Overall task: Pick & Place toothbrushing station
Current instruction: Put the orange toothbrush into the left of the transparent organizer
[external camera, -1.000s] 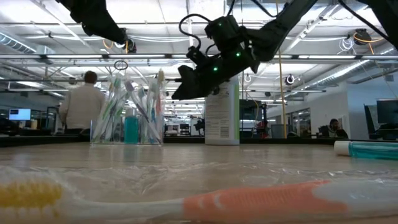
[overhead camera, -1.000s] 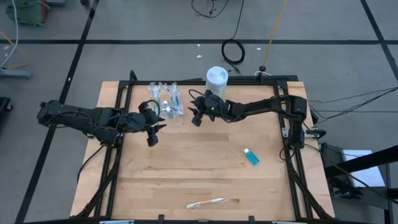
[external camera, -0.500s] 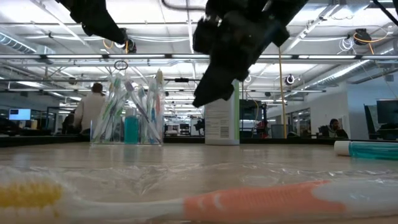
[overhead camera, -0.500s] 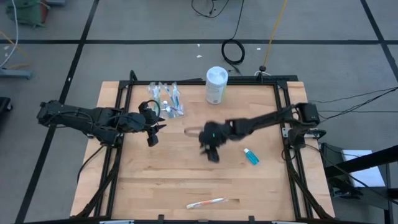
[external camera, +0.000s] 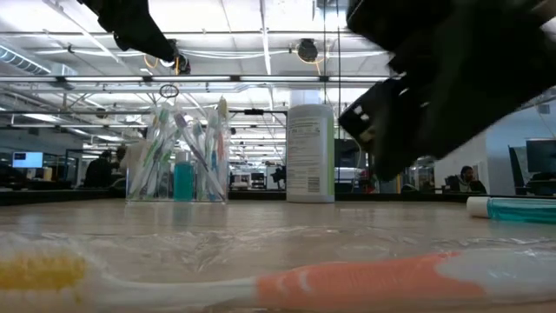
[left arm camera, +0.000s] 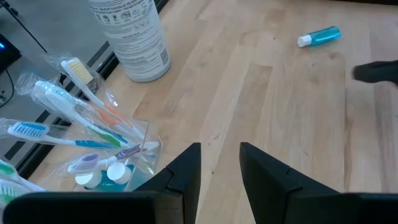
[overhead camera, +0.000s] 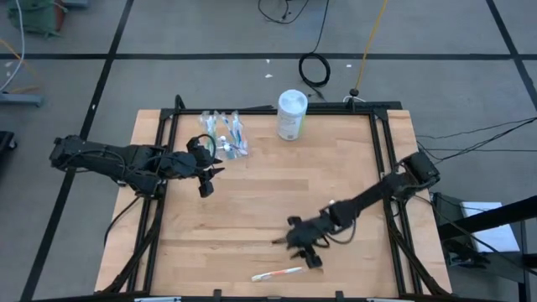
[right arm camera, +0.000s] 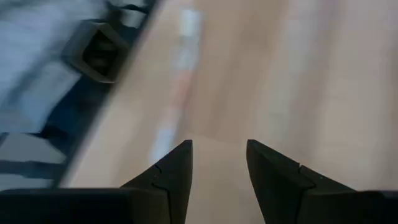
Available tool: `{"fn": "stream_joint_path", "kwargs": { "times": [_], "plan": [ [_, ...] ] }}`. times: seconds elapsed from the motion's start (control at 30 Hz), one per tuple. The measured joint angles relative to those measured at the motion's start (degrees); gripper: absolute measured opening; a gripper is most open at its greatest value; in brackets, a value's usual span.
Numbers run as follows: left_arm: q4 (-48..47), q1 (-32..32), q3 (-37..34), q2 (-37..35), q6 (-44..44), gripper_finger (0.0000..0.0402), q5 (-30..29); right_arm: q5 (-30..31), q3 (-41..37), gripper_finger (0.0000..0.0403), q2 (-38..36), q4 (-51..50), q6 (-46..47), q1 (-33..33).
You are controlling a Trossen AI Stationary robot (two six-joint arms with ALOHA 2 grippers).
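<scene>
A small clear cup (overhead camera: 228, 138) holding several toothbrushes and teal tubes stands at the far left of the table; it also shows in the low view (external camera: 178, 165) and the left wrist view (left arm camera: 106, 155). A loose white-and-orange toothbrush (overhead camera: 278, 273) lies flat near the table's near edge and shows in the low view (external camera: 261, 283). A teal tube (left arm camera: 318, 36) lies on the wood at the right. My right gripper (overhead camera: 298, 252) is open and empty just above and beyond the loose toothbrush (right arm camera: 177, 81). My left gripper (overhead camera: 205, 180) is open and empty beside the cup.
A tall white canister (overhead camera: 290, 114) with a pale label stands at the table's far edge, right of the cup. My right arm stretches across the teal tube's place in the high view. Bare wood lies between the cup and the near edge.
My right gripper has swept quickly from beside the cup at the far side toward the table's near edge and down, ending over the loose toothbrush. The cup, the tube and the toothbrush have stayed in place.
</scene>
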Motion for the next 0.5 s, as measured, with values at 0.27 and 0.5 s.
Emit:
{"fn": "stream_joint_path", "kwargs": {
  "times": [0.27, 0.5],
  "plan": [
    [0.0, 0.0, 0.0, 0.0, 0.0, 0.0118, 0.7, 3.9, -5.9, 0.0141, 0.7, 19.1, -0.5, 6.8],
    [0.1, 0.0, 0.0, 0.0, 0.6, 0.0118, 1.4, 8.1, -8.9, 0.0141, 6.0, 27.6, 2.3, 7.6]
  ]
}}
